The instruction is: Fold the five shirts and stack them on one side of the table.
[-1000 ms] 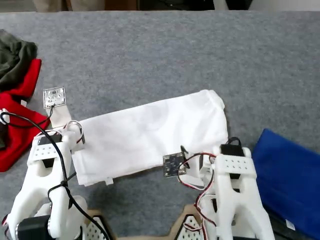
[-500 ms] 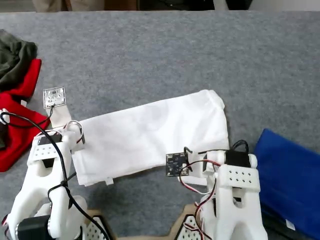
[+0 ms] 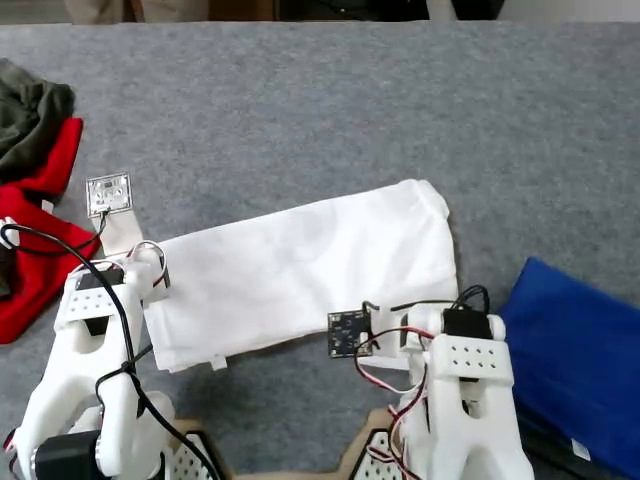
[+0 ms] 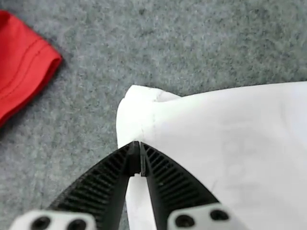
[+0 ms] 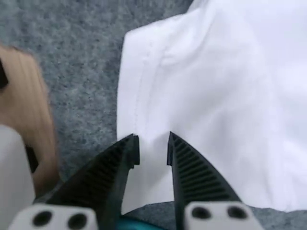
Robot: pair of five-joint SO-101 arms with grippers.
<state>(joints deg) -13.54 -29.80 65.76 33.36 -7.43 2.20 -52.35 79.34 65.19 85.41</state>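
A white shirt point(image 3: 310, 270), folded into a long strip, lies slanted across the middle of the grey table point(image 3: 300, 100). My left gripper point(image 4: 137, 162) sits at the strip's left end, its fingertips pinched shut on the white shirt's point(image 4: 216, 139) edge near a corner. At the strip's front right corner, my right gripper point(image 5: 152, 143) hovers over the white shirt point(image 5: 216, 96) just inside its hem. Its fingers stand narrowly open with cloth showing in the gap.
A red shirt point(image 3: 40, 220) and a dark green one point(image 3: 30, 110) lie bunched at the left edge. A blue shirt point(image 3: 580, 350) lies at the right front. The table's far half is mostly bare felt. Both arm bases stand at the front edge.
The right arm has drawn back a little toward the front edge. The left arm and the white shirt look unmoved.
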